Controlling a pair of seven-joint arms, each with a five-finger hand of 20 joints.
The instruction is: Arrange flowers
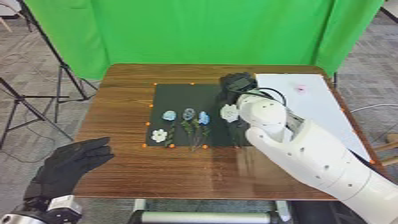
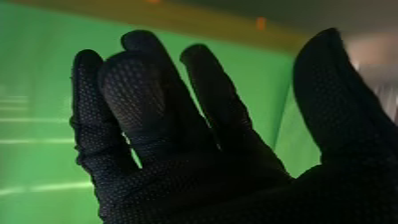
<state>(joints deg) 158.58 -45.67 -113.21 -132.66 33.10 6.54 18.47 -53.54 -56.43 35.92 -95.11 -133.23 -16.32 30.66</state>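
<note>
Nearest, bottom center of the head view: a metal bar (image 1: 204,217). Left hand (image 1: 78,159) is at lower left, by the near left part of the brown tabletop (image 1: 124,115). Fingers straight and close together, nothing held.

Right arm (image 1: 315,160) runs from lower right up toward upper center. Flowers are on the black mat (image 1: 173,92) mid-frame. Small white flower (image 1: 160,135) at the mat's lower left corner. Above and right of it, three in a row: light blue flower (image 1: 169,115), gray-blue flower (image 1: 188,114), bright blue flower (image 1: 203,118), heads up, green stems pointing down the frame. Larger white flower (image 1: 230,113) sits at the mat's right side, just beside the arm; can't tell if they touch.

Right hand (image 1: 237,82) is over the mat's upper right corner. Wrist view: fingers relaxed, thumb well apart from them, no flower in the grip. White sheet (image 1: 324,110) at right, small pink mark near its top. Green backdrop (image 1: 204,35) across the top.
</note>
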